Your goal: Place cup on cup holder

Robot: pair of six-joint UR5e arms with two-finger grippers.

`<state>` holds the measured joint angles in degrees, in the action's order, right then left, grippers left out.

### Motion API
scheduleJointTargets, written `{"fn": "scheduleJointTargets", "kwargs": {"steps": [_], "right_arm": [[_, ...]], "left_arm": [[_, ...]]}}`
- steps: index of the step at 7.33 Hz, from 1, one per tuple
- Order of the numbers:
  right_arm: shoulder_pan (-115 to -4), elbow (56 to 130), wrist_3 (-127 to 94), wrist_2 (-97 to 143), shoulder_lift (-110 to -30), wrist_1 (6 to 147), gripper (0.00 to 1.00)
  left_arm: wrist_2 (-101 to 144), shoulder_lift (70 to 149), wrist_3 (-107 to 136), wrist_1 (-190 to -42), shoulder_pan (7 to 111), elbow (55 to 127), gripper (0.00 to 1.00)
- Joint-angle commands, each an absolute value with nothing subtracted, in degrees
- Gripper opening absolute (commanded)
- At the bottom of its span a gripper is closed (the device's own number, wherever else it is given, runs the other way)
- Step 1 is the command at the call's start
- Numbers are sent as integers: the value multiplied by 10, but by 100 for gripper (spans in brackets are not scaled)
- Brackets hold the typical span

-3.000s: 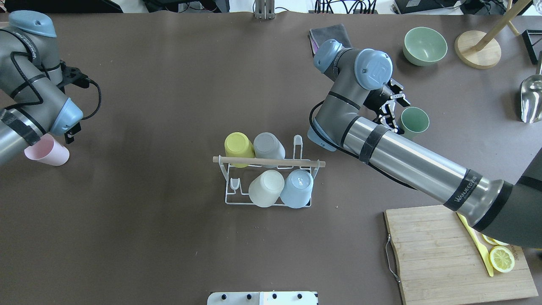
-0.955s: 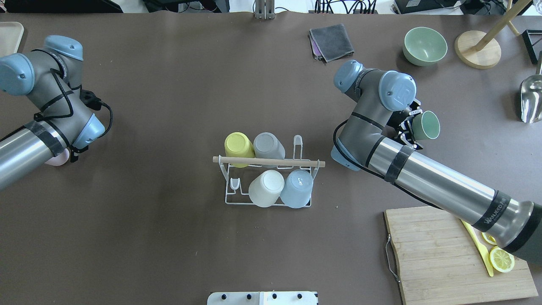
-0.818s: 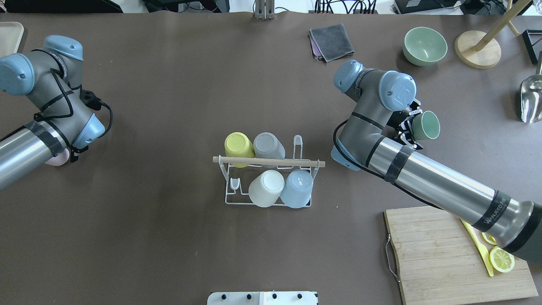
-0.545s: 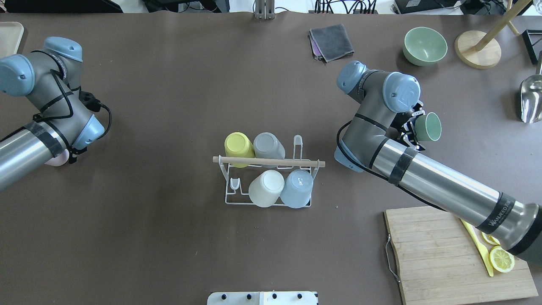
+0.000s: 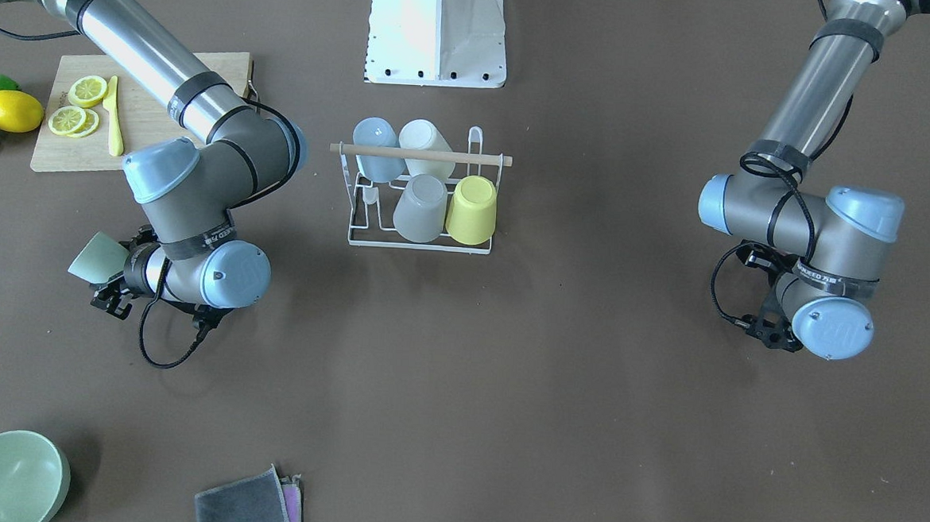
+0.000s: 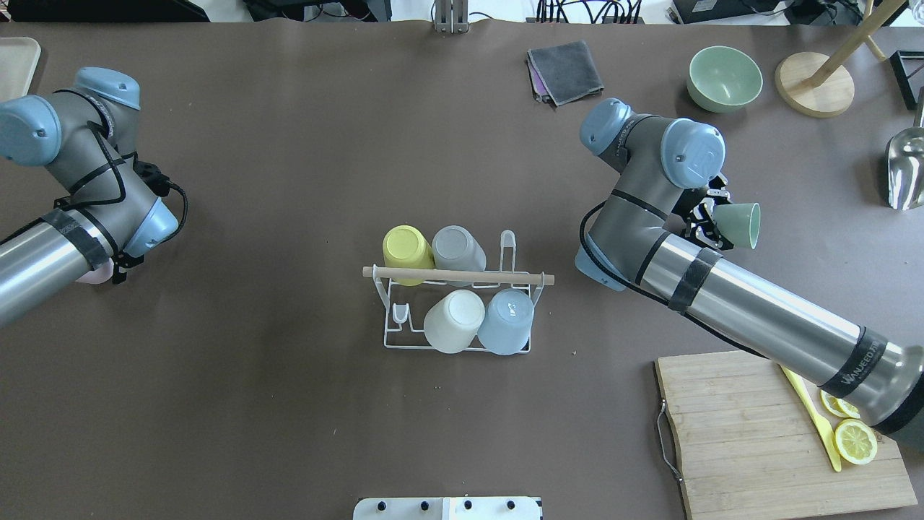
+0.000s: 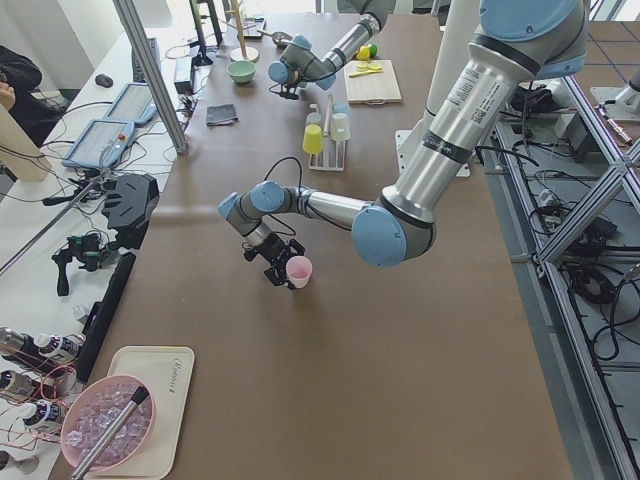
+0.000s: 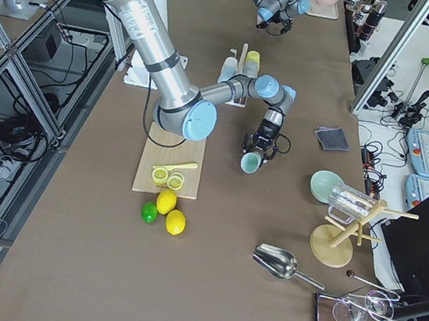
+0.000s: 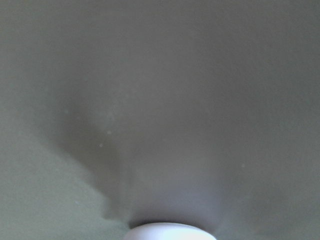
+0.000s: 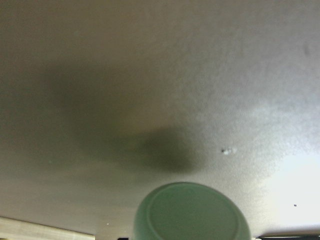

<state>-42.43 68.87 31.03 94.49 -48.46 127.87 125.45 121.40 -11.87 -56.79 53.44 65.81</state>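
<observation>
The white wire cup holder (image 6: 390, 339) with its wooden rod handle (image 6: 458, 275) stands mid-table. It holds yellow (image 6: 406, 245), grey (image 6: 457, 249), cream (image 6: 453, 320) and blue (image 6: 507, 320) cups upside down. My right gripper (image 6: 722, 220) is shut on a green cup (image 6: 743, 225), held on its side above the table, to the right of the holder; its base shows in the right wrist view (image 10: 192, 212). My left gripper (image 6: 108, 269) is open at a pink cup (image 7: 299, 271), far left of the holder, mostly hidden under the wrist in the overhead view.
A cutting board (image 6: 751, 440) with lemon slices (image 6: 855, 441) and a yellow knife (image 6: 816, 415) lies front right. A green bowl (image 6: 724, 78), grey cloth (image 6: 567, 71), wooden stand base (image 6: 814, 83) and metal scoop (image 6: 906, 170) lie at the back right.
My right gripper has shifted slightly right and turned the green cup so its mouth faces right. The left arm has barely shifted, with the pink cup still under it.
</observation>
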Motion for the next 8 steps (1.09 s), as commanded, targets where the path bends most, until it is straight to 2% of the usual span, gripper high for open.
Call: {"fn": "scheduleJointTargets", "kwargs": {"steps": [1,4,5,6,7,8], "right_arm": [[-453,711,345,947,-501,1279,0],[-524,836,393,992,-554,1280,0],[-560,868,362,1072,-578,1273,0],[-599,883,348,1147,-579,1269,0],[-619,927,352,1166,-591,1273,0],[-618,966,347,1193,-613,1266,0]], "left_arm": [[1247,1215,-126,-563,532,658,98],[1238,1215,-129,-555,530,660,97],[1238,1215,-141,-555,530,659,76],[1234,1215,-161,-553,531,659,43],[1230,1215,-162,-542,531,663,18],[1226,1215,-163,-534,532,666,0]]}}
